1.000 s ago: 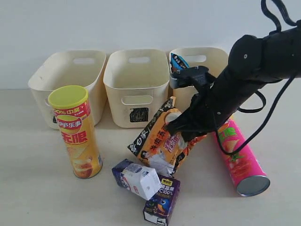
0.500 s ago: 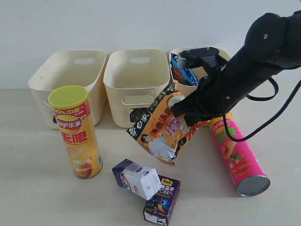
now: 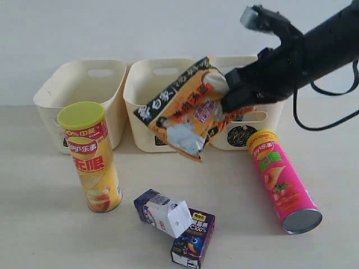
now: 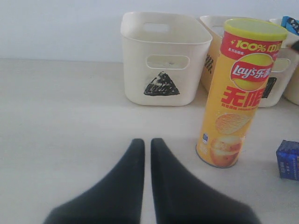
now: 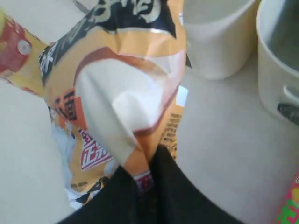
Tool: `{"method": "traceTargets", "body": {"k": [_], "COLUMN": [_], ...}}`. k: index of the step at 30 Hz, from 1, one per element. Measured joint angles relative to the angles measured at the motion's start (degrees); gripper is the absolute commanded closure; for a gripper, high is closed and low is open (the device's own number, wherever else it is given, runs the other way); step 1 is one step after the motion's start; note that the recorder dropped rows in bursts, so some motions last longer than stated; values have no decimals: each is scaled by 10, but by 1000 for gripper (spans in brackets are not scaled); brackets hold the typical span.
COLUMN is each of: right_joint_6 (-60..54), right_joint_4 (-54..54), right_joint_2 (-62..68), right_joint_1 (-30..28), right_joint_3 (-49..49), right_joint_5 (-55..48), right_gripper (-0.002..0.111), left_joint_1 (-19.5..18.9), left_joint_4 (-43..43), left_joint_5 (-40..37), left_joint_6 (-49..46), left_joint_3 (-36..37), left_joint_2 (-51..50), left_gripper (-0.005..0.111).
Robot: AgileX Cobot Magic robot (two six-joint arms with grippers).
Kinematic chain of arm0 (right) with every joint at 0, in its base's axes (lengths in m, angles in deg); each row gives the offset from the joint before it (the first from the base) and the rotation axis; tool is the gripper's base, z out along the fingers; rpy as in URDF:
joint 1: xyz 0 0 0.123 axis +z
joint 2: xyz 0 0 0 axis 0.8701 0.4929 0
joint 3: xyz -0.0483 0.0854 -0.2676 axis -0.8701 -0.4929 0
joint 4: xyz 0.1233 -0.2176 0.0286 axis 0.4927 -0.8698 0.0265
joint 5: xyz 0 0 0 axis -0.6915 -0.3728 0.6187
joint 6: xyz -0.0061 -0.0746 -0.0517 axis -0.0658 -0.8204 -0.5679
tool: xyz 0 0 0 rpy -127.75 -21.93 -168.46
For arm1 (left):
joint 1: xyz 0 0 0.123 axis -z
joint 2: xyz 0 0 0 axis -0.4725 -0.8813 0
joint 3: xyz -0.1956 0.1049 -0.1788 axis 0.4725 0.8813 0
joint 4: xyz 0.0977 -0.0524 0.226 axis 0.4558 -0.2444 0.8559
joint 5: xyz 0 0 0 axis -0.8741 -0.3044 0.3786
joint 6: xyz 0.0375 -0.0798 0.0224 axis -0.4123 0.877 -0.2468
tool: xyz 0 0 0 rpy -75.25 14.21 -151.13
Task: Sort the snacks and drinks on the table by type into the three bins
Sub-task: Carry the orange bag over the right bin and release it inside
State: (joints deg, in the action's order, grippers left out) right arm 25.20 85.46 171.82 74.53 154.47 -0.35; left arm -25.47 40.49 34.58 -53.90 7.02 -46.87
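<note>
On the left of the bench [image 3: 33, 213], the left fingers [image 4: 126, 186] are held well above the bare surface. They are brought together with nothing between them, a little short of the yellow can [image 3: 92, 157]. That can stands upright in front of the triangle bin [image 3: 56, 95]. No part in the present step appears to be taken by this arm.

Nearer the middle, a white carton [image 3: 165, 216] lies on its side, touching a dark juice box [image 3: 193, 241]; neither is gripped.

Above them the orange bag [image 3: 185, 112] is held in the air, well clear of the bench. It is pinched at one edge by the right fingers [image 5: 124, 196], which are closed tight on the foil. The bag hangs tilted in front of the rims of the middle bin [image 3: 140, 84] and the circle bin [image 3: 269, 115], and is not yet over either mouth. To the right, the pink can [image 3: 280, 179] lies on its side in front of the circle bin.

The step in hand is judged to be the carrying of a snack bag to its bin, with the drop not yet made. A blue packet [image 4: 292, 23], glimpsed in the farthest bin in the left wrist view, suggests that the circle bin is meant for bags, though this cannot be confirmed. For the next move, the bag would need to be brought over that bin's mouth. Its hanging end would have to be kept above the rim before the fingers are parted.
</note>
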Motion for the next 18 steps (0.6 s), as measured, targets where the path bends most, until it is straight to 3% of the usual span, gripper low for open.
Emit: {"method": "traceTargets", "body": {"k": [7,18], "right_joint_6": [29,43], "right_joint_4": [-18,-42], "right_joint_2": [-7,-7], "right_joint_1": [-3,-80], "right_joint_3": [112,130], "right_joint_5": [14,108], "right_gripper": [108,108], "left_joint_1": [0,0], "left_joint_4": [0,0], "left_joint_5": [0,0], "left_joint_6": [0,0], "left_joint_3": [0,0], "left_joint_2": [0,0], "left_gripper": [102,102]}}
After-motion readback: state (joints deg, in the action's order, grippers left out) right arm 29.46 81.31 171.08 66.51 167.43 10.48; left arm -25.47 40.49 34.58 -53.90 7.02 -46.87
